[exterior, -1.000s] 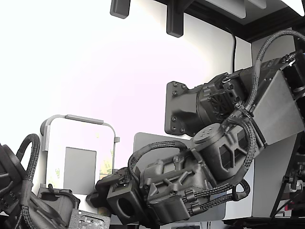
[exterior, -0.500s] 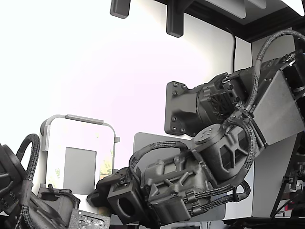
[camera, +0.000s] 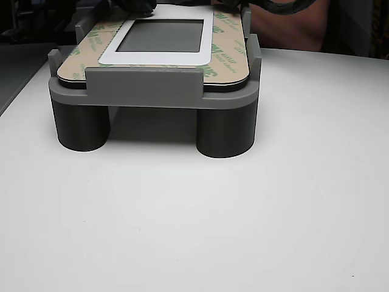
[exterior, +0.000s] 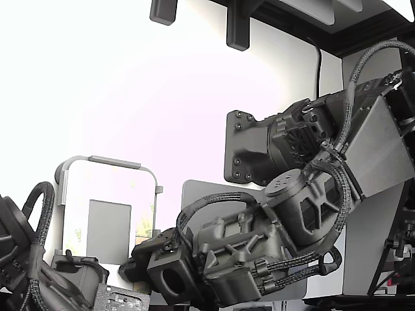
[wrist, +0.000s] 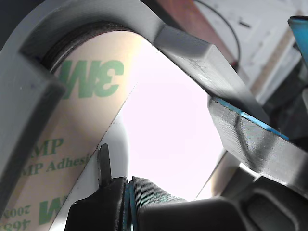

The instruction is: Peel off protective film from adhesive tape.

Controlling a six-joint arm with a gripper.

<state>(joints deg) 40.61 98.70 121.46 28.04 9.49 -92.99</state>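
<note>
The protective film is a tan liner with green logos, lying on the white plate inside the grey fixture. In the other view the protective film runs along the plate's edge beside a white frame and a grey patch. My gripper has its blue-padded fingers pressed together, and one thin black tip rests where liner meets plate. I cannot see whether the film's edge is pinched. In the exterior view my gripper sits low at the plate's right edge. The adhesive tape is hidden under the liner.
The fixture stands on round legs on a white table. A second dark arm sits at the exterior view's lower left, close to the plate. My own bulky arm fills the exterior view's right.
My wrist has sunk slightly lower in the exterior view. The gripper stays at the plate's edge, and the plate and second arm have not moved.
</note>
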